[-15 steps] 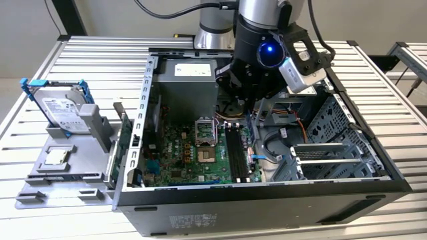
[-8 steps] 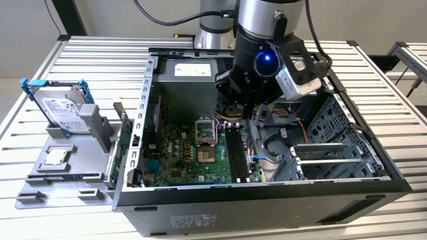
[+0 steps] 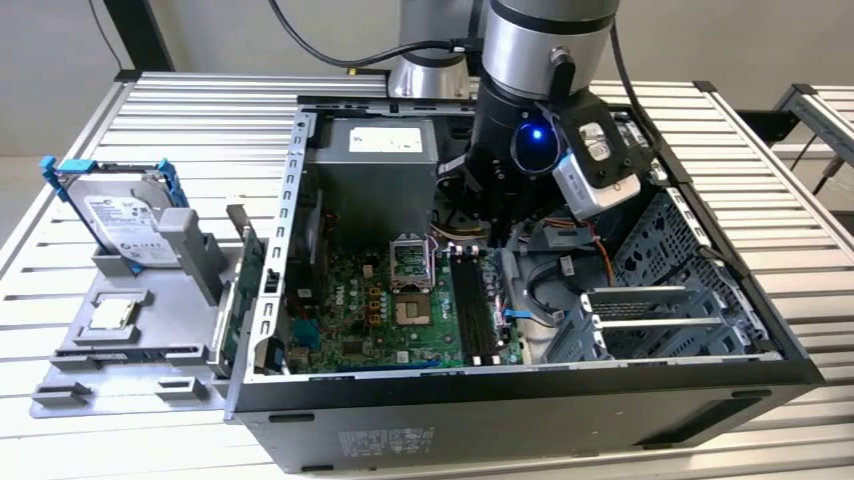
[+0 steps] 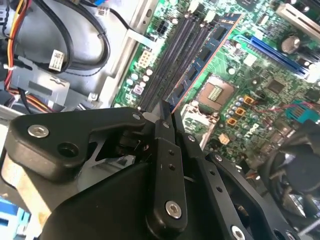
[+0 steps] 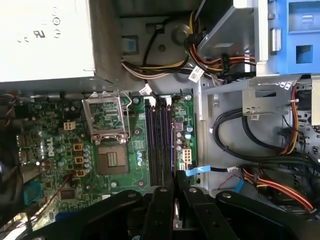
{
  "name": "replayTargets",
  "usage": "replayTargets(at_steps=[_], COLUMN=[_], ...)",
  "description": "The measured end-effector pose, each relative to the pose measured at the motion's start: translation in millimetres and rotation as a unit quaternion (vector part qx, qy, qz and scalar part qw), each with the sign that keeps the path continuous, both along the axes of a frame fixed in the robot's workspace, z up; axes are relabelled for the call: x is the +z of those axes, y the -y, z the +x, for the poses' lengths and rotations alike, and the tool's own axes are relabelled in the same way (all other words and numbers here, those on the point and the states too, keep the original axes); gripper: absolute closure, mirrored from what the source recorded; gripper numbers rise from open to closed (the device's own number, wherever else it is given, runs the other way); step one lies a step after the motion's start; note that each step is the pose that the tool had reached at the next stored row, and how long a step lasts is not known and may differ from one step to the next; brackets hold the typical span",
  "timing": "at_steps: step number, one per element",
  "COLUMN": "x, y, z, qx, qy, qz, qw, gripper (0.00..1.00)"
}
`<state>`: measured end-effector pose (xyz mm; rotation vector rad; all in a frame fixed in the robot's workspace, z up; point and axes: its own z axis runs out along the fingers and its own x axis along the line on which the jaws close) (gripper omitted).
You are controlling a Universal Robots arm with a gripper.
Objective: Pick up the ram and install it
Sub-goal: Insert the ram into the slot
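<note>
- The gripper point(image 4: 167, 112), nearest in the second wrist view, is clamped shut on the ram point(image 4: 202, 55)
- The ram, a thin dark blue stick, stands on edge along the memory slots point(image 4: 172, 60), between the motherboard point(image 4: 265, 70) edge and the CPU socket point(image 4: 216, 92); I cannot tell whether it is seated
- It looks light, stiff and fragile, best pinched by its flat faces, clear of the contact edge

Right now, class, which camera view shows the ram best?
The second wrist view: the ram shows its flat blue face and chips, running out from the gripper. The first wrist view gives at most its thin edge; in the exterior view the arm stands before it.
</note>
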<state>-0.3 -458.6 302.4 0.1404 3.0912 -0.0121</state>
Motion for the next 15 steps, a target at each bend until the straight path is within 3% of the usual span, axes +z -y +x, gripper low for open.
replayTargets(at_steps=[6,15], x=[-12.7,-29.0], y=[0.0,0.0], z=[9.1,16.5], qx=[0.004,0.013], qy=[0.0,0.0], qz=[0.0,0.0], qw=[0.99999,0.99991], gripper=[1.0,1.0])
